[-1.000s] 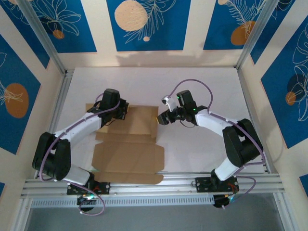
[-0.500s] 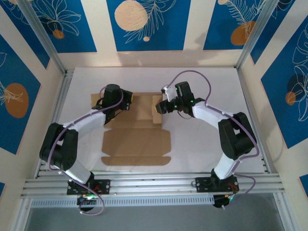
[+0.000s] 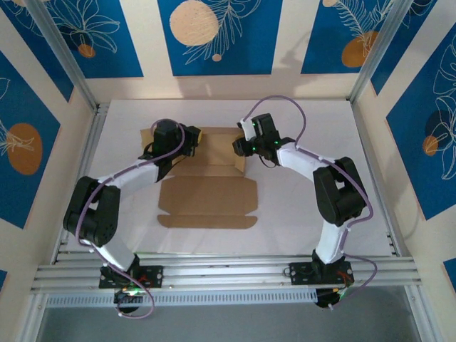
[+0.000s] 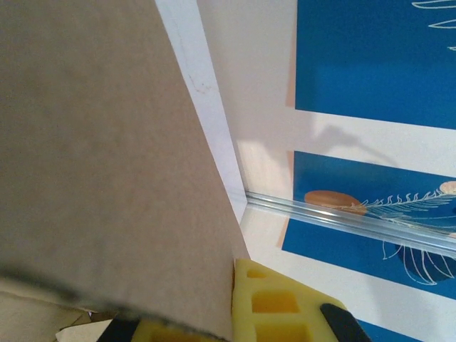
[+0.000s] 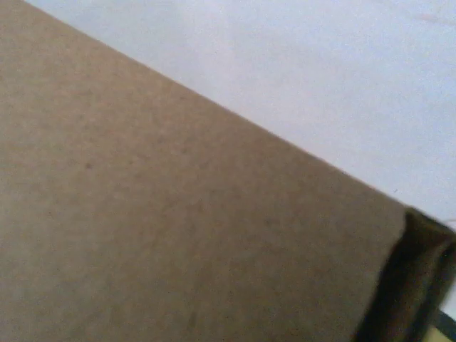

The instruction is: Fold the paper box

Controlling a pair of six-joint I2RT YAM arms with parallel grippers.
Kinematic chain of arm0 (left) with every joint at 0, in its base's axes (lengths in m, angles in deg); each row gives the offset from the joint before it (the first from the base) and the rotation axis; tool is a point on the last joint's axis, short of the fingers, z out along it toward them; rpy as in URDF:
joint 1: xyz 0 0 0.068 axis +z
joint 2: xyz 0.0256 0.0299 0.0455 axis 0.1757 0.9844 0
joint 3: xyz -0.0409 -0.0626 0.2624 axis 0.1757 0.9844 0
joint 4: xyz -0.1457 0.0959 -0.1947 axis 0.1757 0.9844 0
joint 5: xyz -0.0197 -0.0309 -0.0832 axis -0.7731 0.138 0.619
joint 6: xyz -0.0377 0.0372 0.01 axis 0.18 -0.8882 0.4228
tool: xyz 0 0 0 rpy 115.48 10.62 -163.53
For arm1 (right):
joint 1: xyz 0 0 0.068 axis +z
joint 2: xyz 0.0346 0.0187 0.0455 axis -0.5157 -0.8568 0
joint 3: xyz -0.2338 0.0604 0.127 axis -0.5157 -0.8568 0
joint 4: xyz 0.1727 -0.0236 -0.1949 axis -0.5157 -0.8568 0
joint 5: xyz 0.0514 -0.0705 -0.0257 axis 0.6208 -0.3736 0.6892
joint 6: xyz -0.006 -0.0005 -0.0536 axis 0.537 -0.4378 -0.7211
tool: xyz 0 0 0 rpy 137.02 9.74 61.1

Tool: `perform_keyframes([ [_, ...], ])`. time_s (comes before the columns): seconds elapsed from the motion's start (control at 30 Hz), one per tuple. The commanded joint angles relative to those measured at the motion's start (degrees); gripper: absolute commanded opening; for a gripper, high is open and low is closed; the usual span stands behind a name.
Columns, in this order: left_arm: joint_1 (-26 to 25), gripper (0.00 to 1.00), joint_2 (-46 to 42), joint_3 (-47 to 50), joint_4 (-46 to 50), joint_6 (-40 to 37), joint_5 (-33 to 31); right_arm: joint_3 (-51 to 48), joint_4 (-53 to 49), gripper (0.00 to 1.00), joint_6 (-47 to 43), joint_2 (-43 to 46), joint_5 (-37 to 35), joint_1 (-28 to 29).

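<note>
Paper box point(image 3: 206, 199): whole sheet overhead; left wrist shows left tool point(image 3: 191, 138) pinching edge; right tool point(image 3: 237, 147) unclear.

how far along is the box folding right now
Early. Done: the far end of the paper box looks lifted. In hand: left pincer shut on its far-left edge, right pincer at the right flap, grip unclear. Left: the near panels lie flat, unfolded.

paper box point(image 3: 206, 199) — matt cardboard (fibrous), smooth table point(image 3: 299, 214)
</note>
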Motion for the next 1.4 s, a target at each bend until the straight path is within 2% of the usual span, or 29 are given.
perform_keyframes([
  [0.0, -1.0, 0.00, -2.6, 1.2, -3.5, -4.6, 7.5, -5.0, 7.4, 0.44, -3.3, 1.5, -9.9, 1.9],
  [0.13, -1.1, 0.00, -4.4, 4.4, -4.9, -8.0, 6.8, -10.5, 15.1, 0.44, -4.8, 4.3, -15.4, 3.9],
  [0.27, -1.2, 0.00, -5.7, 7.7, -7.1, -9.9, 6.9, -14.1, 19.3, 0.46, -5.8, 6.4, -15.3, 4.7],
  [0.47, -1.4, 0.00, -8.0, 11.1, -7.4, -13.4, 6.7, -16.6, 18.2, 0.60, -5.3, 8.7, -13.8, 4.5],
  [0.67, -1.8, 0.00, -10.1, 13.4, -6.8, -17.6, 5.4, -21.9, 21.1, 0.62, -2.6, 13.2, -5.3, 1.8],
  [1.07, -2.3, 0.00, -9.5, 17.0, -10.5, -17.9, 5.0, -26.8, 23.7, 0.63, -0.3, 16.6, 15.6, -2.2],
  [1.37, -2.3, 0.00, -9.7, 18.3, -10.7, -19.4, 3.6, -31.7, 28.8, 0.63, 5.9, 20.9, 19.9, -6.8],
])
